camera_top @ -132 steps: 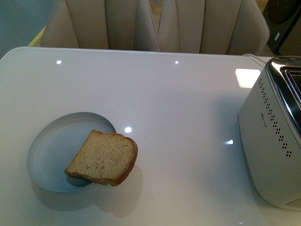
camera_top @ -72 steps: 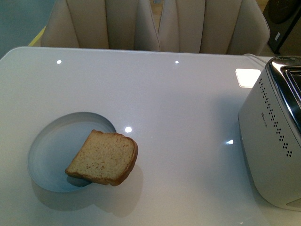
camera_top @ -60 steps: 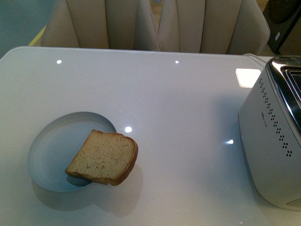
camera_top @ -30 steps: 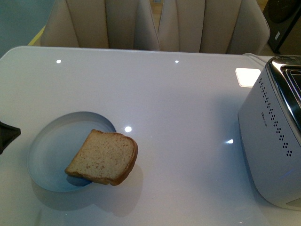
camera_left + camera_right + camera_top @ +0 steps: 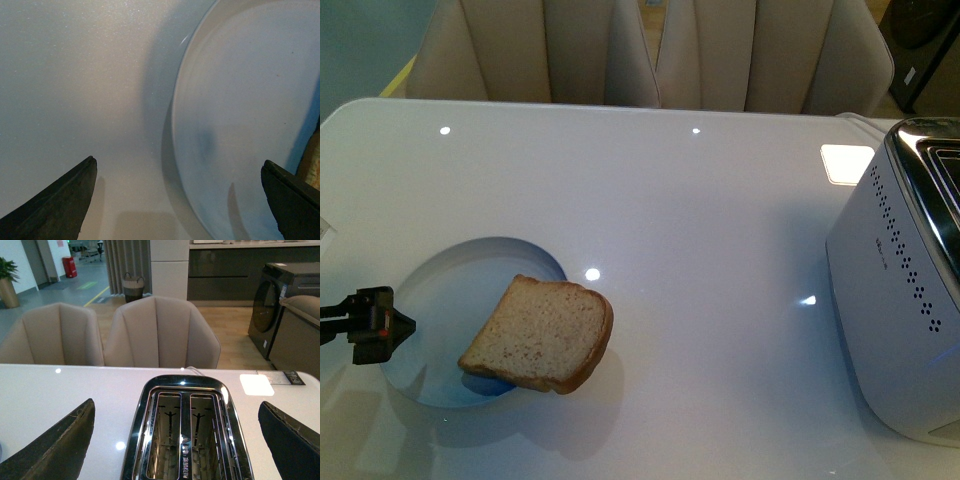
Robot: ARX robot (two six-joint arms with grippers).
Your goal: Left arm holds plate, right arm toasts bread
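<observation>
At your far left, the left arm's black angular gripper [image 5: 382, 325] reaches in over the glossy white tabletop [image 5: 700, 200], level with the left rim of the round pale blue-white plate [image 5: 440, 290]. Its wrist view shows you the jaws spread wide, one over bare tabletop and the other over the plate's inside. The rim lies between them and nothing is gripped; you cannot tell whether they touch the plate. The square slice of light brown bread [image 5: 540, 335] lies on the plate's right side, its crust edge hanging out past the rim. Beige padded chairs [image 5: 650, 50] stand beyond the tabletop's far edge. Well apart to the right stands the white toaster with a chrome top [image 5: 895, 300]. The right gripper [image 5: 182, 440] is held level, short of its two slots, jaws wide apart, holding nothing.
</observation>
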